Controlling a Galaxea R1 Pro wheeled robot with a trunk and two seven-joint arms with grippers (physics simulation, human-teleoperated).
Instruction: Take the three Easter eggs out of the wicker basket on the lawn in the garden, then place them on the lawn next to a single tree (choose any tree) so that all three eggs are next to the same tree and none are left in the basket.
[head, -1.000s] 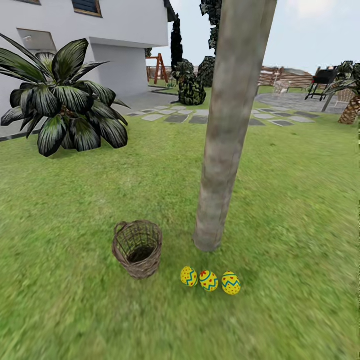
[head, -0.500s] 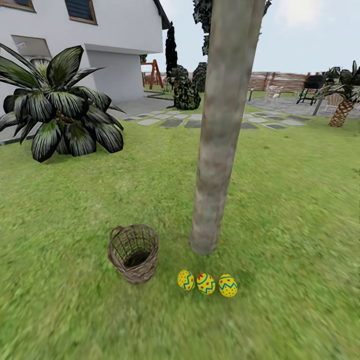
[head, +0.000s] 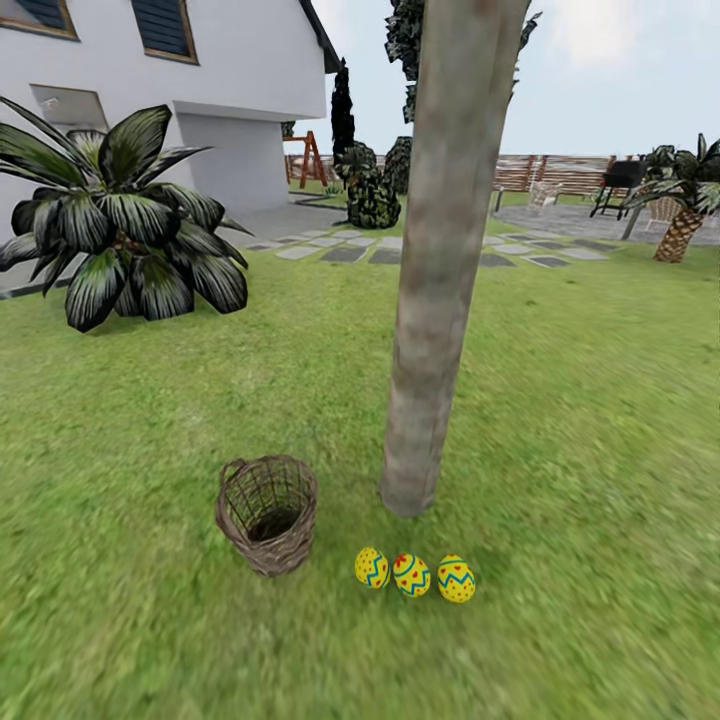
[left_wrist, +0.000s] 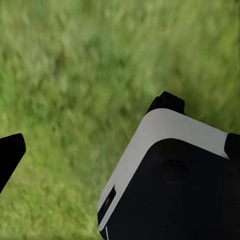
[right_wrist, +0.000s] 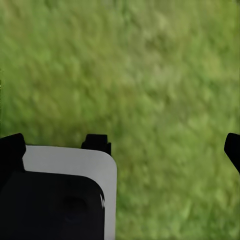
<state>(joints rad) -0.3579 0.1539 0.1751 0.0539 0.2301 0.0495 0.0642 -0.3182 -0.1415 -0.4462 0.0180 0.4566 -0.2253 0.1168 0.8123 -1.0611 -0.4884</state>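
Three Easter eggs lie in a row on the lawn (head: 580, 420) just in front of the tree's base: one (head: 371, 567) at the left, one (head: 412, 575) in the middle, one (head: 456, 579) at the right. The tree (head: 440, 300) is a thick grey-brown trunk rising out of the top of the head view. The wicker basket (head: 268, 513) stands upright left of the trunk, and I see no egg inside it. My left gripper (left_wrist: 122, 149) and right gripper (right_wrist: 123, 147) are open over grass, holding nothing.
A large dark-leaved plant (head: 120, 230) stands at the far left before the white house (head: 230, 90). A grey stepping-stone path (head: 345, 254) crosses behind the tree. A small palm (head: 680, 225) and a brown fence (head: 560, 172) are at the far right. My white and black body (left_wrist: 175, 185) fills part of both wrist views.
The whole head view has shifted a little, so the camera moved. The eggs, basket and tree keep their places relative to each other.
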